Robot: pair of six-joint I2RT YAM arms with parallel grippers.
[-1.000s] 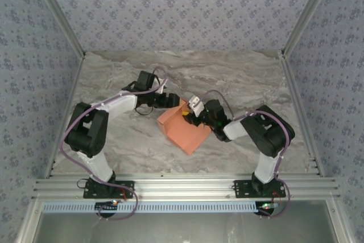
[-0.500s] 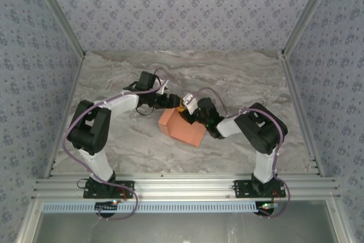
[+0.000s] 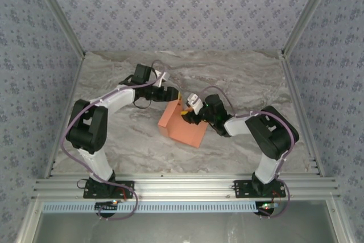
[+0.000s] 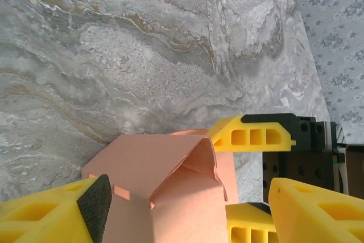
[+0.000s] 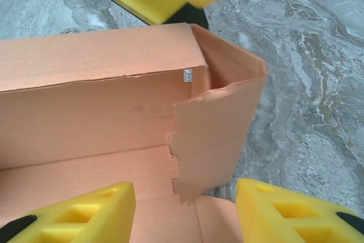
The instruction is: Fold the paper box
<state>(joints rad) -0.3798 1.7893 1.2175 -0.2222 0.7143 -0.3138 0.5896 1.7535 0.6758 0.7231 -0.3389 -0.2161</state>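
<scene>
Shifted since a second ago: left gripper [image 4: 190,194] drawn farther back to the far corner of the paper box [image 3: 183,128], right gripper [image 5: 182,214] in much the same place. Lying mid-table [image 3: 244,78], walls half raised, end flap loose. Left jaws spread wide, right jaws half open, straddling cardboard, clamping nothing. Best to steady the far wall with the left pad, then press the flap inward slowly, square to its crease.

light: bright, even, diffuse | shadows: soft, faint | focus: overhead sharp, wrist foregrounds slightly blurred
</scene>
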